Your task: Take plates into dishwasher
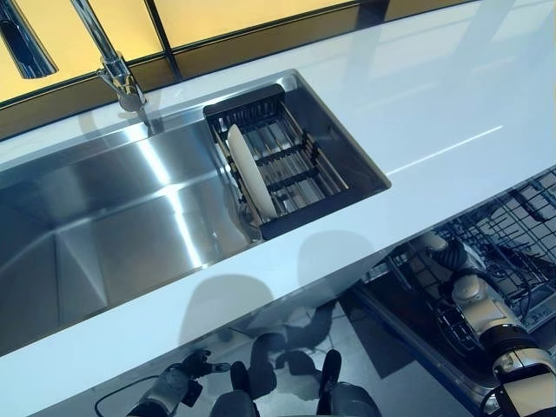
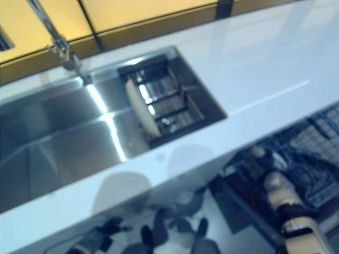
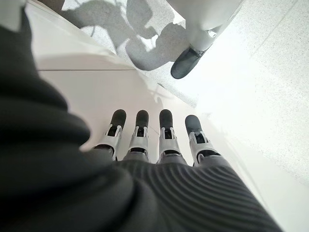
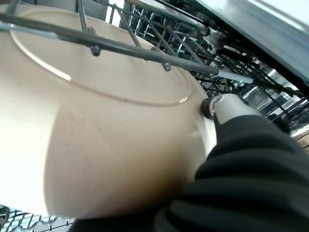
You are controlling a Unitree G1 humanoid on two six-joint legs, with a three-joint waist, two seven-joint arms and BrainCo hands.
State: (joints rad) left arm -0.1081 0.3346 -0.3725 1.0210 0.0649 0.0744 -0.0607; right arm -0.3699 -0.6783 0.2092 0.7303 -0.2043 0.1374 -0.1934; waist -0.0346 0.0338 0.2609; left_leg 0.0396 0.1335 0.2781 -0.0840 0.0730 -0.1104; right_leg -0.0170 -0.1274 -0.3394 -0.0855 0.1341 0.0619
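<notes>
My right hand (image 4: 227, 107) is down in the dishwasher rack (image 1: 512, 228), below the table (image 1: 417, 104) edge. In its wrist view a cream plate (image 4: 96, 140) fills the frame, pressed against the hand with a rack wire crossing its face. One finger shows at the plate's rim, gripping it.

A second plate (image 1: 252, 174) stands on edge in the black drying rack (image 1: 287, 165) at the right end of the sink (image 1: 104, 217), near the faucet (image 1: 117, 69).

My left hand (image 3: 149, 140) hangs low beside the cabinet front, fingers (image 3: 165, 126) straight and relaxed, holding nothing.
</notes>
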